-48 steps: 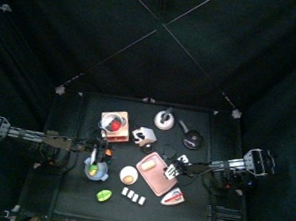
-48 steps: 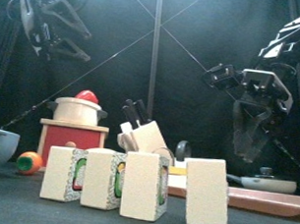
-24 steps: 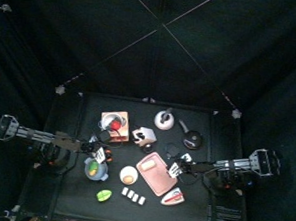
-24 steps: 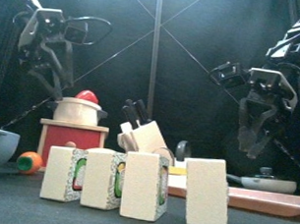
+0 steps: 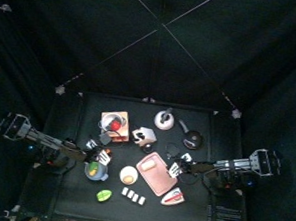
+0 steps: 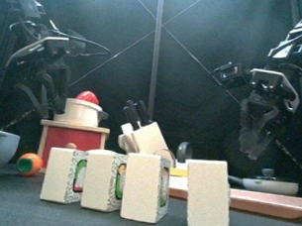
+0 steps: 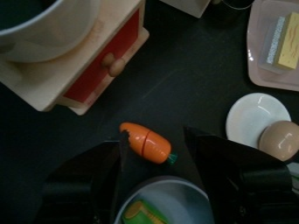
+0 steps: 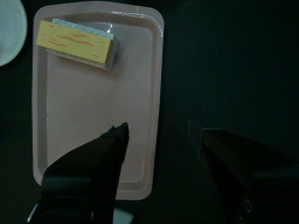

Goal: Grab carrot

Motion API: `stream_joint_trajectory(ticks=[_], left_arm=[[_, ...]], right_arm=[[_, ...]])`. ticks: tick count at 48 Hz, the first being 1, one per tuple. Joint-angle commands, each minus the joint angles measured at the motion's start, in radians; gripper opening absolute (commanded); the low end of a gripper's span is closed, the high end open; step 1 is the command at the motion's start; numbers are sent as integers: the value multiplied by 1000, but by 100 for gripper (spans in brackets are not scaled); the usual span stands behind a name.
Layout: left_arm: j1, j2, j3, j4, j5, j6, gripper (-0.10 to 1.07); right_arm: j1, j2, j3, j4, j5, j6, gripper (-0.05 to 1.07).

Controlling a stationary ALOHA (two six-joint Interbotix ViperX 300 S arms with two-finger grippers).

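Observation:
The carrot (image 7: 146, 141) is a tiny stubby orange piece with a green end, lying on the black table between the red wooden box (image 7: 84, 66) and a grey bowl (image 7: 176, 203). It also shows in the front view (image 6: 28, 163), low at the left. My left gripper (image 7: 155, 156) hangs above it, open and empty, a jaw on either side; in the front view it (image 6: 38, 93) is still well above the table. My right gripper (image 8: 158, 133) is open and empty over a pink tray (image 8: 100, 105).
A white plate (image 7: 251, 114) with a pale brown egg (image 7: 281, 140) lies near the carrot. A yellow block (image 8: 77, 43) lies on the pink tray. A row of white blocks (image 6: 128, 186) stands at the front edge, with a knife block (image 6: 145, 136) and a pan (image 6: 272, 183) behind.
My left gripper has come down from the upper left toward the table by the red box. The right arm has hardly moved.

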Motion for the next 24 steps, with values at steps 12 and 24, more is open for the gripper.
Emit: stream_joint_trajectory(ticks=[12,24], left_arm=[[0,100,35,11,-60,-95,89],[28,170,38,6,-121,-115,95]], right_arm=[[-6,-20,-14,-5,-5,0,90],[-9,-14,-11,-3,-5,0,90]])
